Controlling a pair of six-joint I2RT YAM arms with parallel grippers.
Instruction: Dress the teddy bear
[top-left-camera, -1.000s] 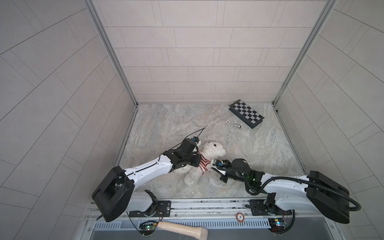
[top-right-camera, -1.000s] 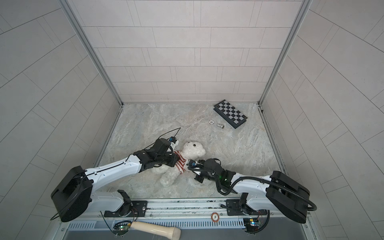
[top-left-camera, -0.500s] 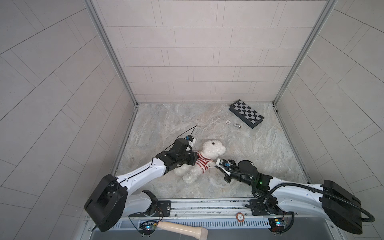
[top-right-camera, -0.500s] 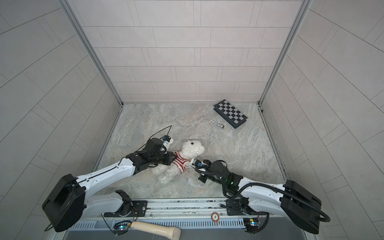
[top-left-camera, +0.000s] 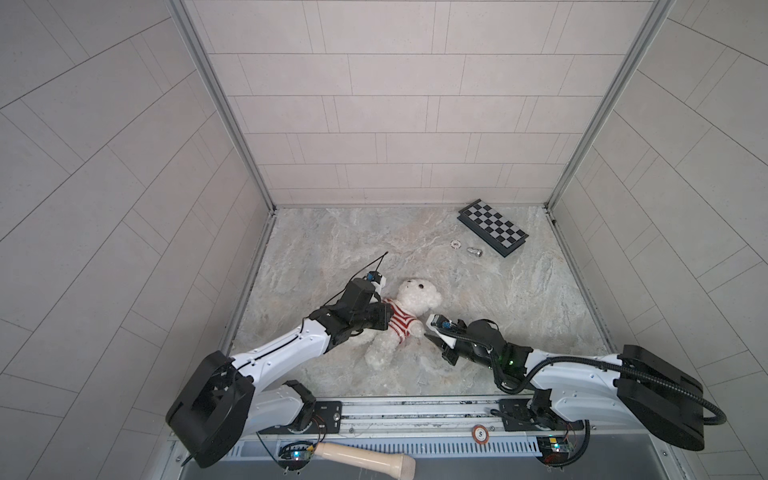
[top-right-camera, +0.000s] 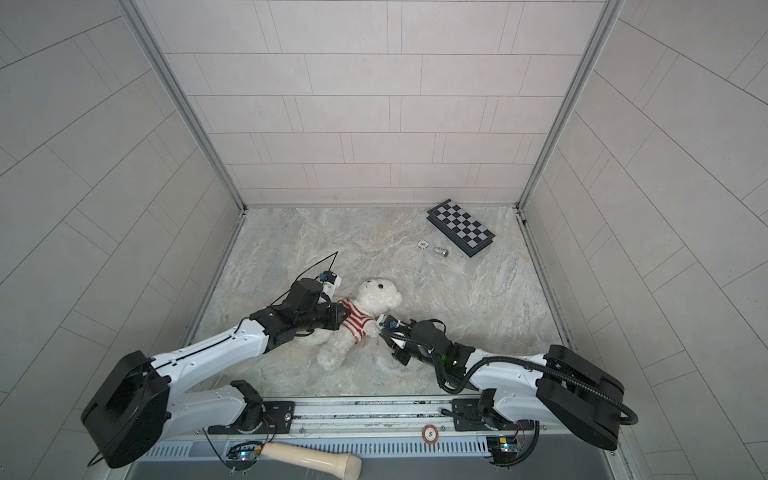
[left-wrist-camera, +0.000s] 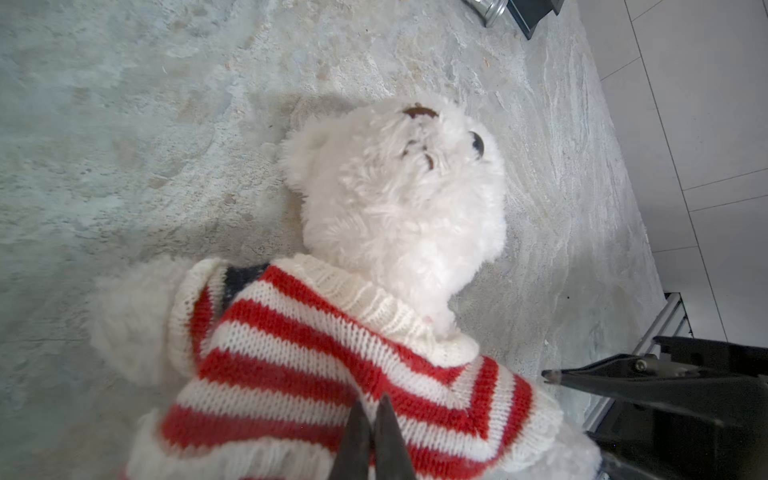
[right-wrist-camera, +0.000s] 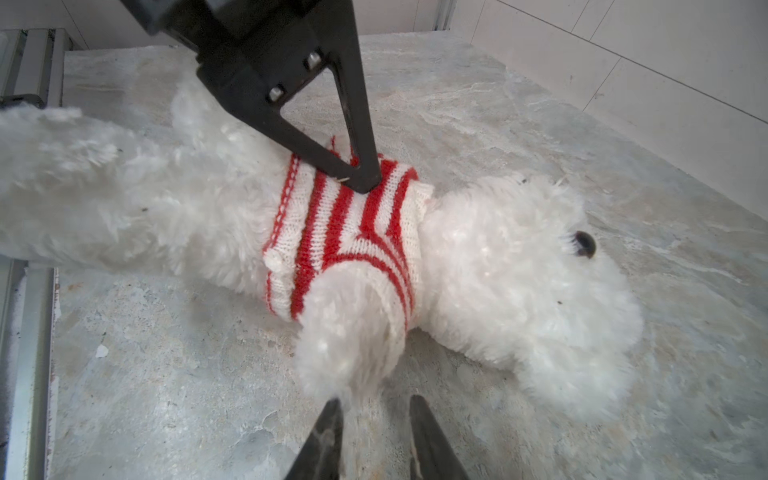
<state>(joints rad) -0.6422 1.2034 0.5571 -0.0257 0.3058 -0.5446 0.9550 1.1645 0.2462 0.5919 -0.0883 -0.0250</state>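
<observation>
The white teddy bear (top-left-camera: 417, 297) (top-right-camera: 378, 296) lies on its back on the stone floor, head toward the back wall. It wears a red-and-white striped sweater (top-left-camera: 400, 322) (left-wrist-camera: 316, 345) (right-wrist-camera: 345, 224) over chest and both arms. My left gripper (top-left-camera: 384, 319) (top-right-camera: 338, 318) (left-wrist-camera: 374, 405) is shut, pinching a fold of the sweater on the chest. My right gripper (top-left-camera: 431, 338) (top-right-camera: 388, 336) (right-wrist-camera: 376, 401) stands open just off the tip of the bear's arm (right-wrist-camera: 345, 345), with only floor between its fingers.
A folded chessboard (top-left-camera: 492, 227) lies at the back right, with a poker chip (top-left-camera: 456, 244) and a small metal piece (top-left-camera: 473, 251) beside it. A wooden handle (top-left-camera: 365, 455) lies below the front rail (top-left-camera: 415, 409). Tiled walls close in three sides.
My right gripper has opened and now sits off the bear's arm. The left gripper still pinches the sweater and has drawn slightly left with the bear.
</observation>
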